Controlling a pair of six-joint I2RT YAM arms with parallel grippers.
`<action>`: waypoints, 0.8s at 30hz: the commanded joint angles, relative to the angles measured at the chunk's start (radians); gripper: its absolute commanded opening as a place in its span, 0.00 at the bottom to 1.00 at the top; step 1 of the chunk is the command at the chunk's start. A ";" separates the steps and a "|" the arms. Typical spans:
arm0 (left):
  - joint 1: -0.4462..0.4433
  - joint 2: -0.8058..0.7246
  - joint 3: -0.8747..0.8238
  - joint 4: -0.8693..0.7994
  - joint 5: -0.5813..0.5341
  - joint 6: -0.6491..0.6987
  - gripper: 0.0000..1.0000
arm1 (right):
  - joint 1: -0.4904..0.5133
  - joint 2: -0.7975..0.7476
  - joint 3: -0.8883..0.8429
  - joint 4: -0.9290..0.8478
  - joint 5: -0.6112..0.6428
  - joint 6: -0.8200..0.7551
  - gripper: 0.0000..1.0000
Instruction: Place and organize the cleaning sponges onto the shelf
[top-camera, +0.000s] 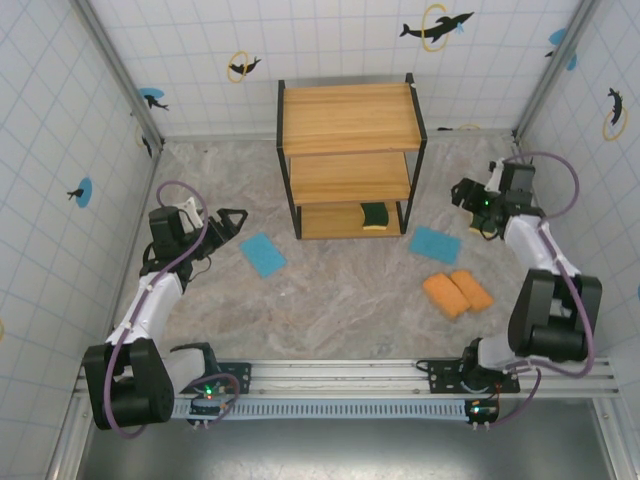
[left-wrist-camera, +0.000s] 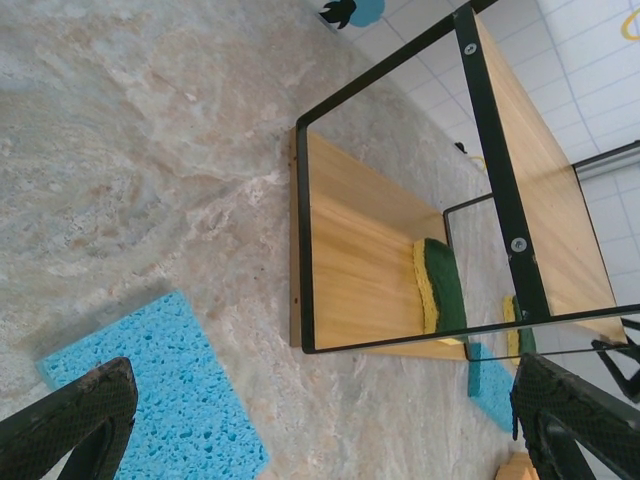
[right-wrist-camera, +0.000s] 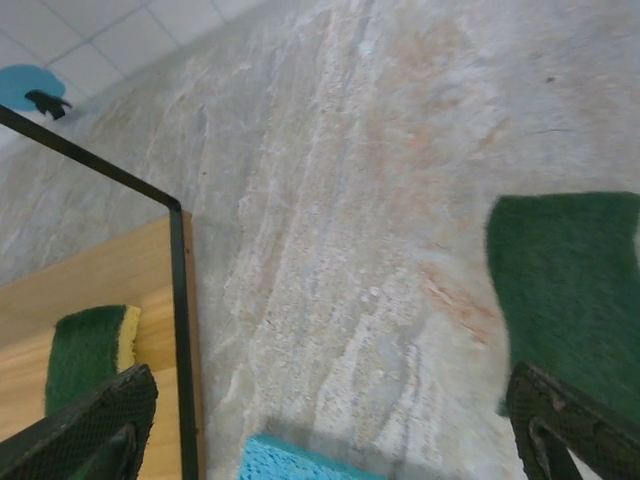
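The shelf (top-camera: 350, 160) stands at the upper middle of the top view, on the table (top-camera: 340, 310). One green sponge (top-camera: 375, 215) lies on its lowest board, toward the right end. The other sponges are on the table. A blue sponge (top-camera: 263, 254) lies just lower left of the shelf, and a second blue sponge (top-camera: 435, 244) just lower right of it. Two orange sponges (top-camera: 447, 295) lie side by side, touching, further toward the lower right. In the right wrist view a second green sponge (right-wrist-camera: 570, 290) lies flat on the table at the right edge of the frame.

The left gripper (top-camera: 238, 224) is left of centre, fingers spread and empty, pointing past the first blue sponge toward the shelf. In the left wrist view that sponge sits at the lower left, beside one finger (left-wrist-camera: 70, 420). The right gripper (top-camera: 462, 192) is to the right of the shelf, fingers also spread wide, grasping nothing.
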 joint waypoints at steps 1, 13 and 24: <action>0.005 -0.001 -0.017 0.025 0.014 -0.007 0.98 | -0.010 -0.072 -0.130 0.112 0.063 0.028 0.93; 0.005 -0.002 -0.021 0.032 0.029 -0.003 0.97 | -0.086 -0.063 -0.185 0.045 0.141 0.002 0.93; 0.005 0.004 -0.016 0.030 0.028 -0.002 0.98 | -0.106 0.092 -0.122 0.035 0.153 -0.065 0.92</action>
